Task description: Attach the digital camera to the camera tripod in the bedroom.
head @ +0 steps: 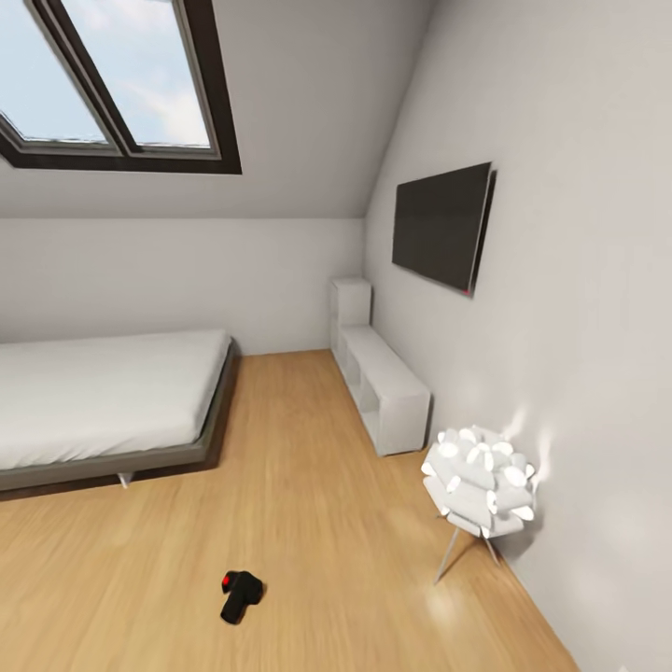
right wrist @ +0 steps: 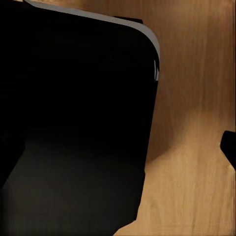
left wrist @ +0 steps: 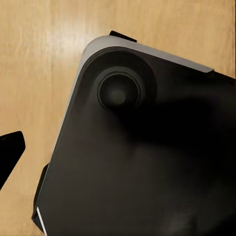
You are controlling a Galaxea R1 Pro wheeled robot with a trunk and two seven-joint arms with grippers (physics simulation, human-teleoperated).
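The digital camera (head: 242,595) lies on the wood floor (head: 308,523) nearest the view, red button up, no lettering readable on it. From left: skylight (head: 121,84), bed (head: 103,401), low white shelf (head: 383,383), wall television (head: 441,227), white lamp (head: 481,485). Both wrist views look down on the robot's dark base (left wrist: 147,157); whether either arm's jaws are open cannot be told.

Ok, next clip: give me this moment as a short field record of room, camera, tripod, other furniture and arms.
room: bedroom with wood floor, skylight window
digital camera: lying on the floor, red button visible, nothing touching it
camera tripod: not seen in the head view
bed: at left, white mattress
other items: wall TV, white low shelf, lit white lamp
grippers: state cannot be told; wrist views look down at the robot's dark base over floor
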